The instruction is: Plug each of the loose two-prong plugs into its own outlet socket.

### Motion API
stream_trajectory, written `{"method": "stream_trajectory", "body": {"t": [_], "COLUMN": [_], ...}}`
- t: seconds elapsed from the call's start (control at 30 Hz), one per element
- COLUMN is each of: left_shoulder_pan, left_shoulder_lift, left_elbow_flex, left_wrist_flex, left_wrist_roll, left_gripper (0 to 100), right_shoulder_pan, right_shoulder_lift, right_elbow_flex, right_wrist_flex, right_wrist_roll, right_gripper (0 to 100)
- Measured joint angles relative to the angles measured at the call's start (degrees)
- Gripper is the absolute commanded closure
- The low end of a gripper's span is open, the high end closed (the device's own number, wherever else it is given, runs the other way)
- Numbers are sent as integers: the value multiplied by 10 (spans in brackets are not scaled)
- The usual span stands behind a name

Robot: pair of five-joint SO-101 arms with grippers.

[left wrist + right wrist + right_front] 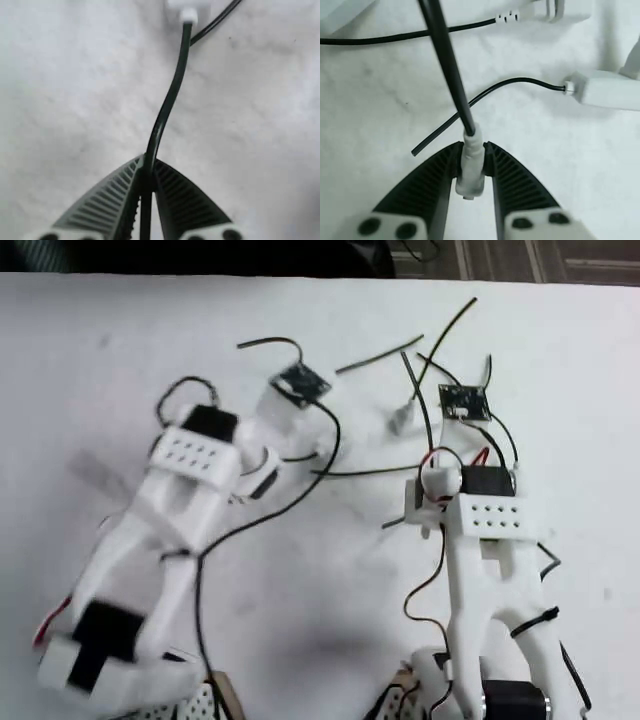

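Our left gripper [149,162] is closed on a black cord [172,95], well short of its white plug [189,14] lying on the surface [60,75]. We judge the cord limp and the light, stiff plug body the better hold, the way our right gripper [473,146] clamps a second plug [470,175].

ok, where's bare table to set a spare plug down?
Bare table: far-left corner beyond one arm, the near middle strip between it and the other arm, and the right edge. Crowded: far middle, where cables and a plug lie.
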Motion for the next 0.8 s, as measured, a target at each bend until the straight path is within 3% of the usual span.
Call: {"method": "stream_trajectory", "body": {"t": [0.27, 0.47, 0.63, 0.8], "left_shoulder_pan": [84, 120, 76, -34], "left_shoulder_lift": [-196, -319, -336, -336], "left_elbow_flex": [0, 2, 11, 80], "left_wrist_flex": [114, 143, 144, 122], "left_wrist_roll": [35, 66, 69, 69], "left_gripper": [978, 977, 936, 729], "right_shoulder_pan": [0, 0, 0, 0], "right_shoulder_lift": [0, 0, 0, 0], "right_elbow_flex": [0, 0, 0, 0], "right_wrist_flex": [0, 0, 0, 0], "right_wrist_roll": [0, 0, 0, 0], "right_gripper": [981, 981, 981, 981]}}
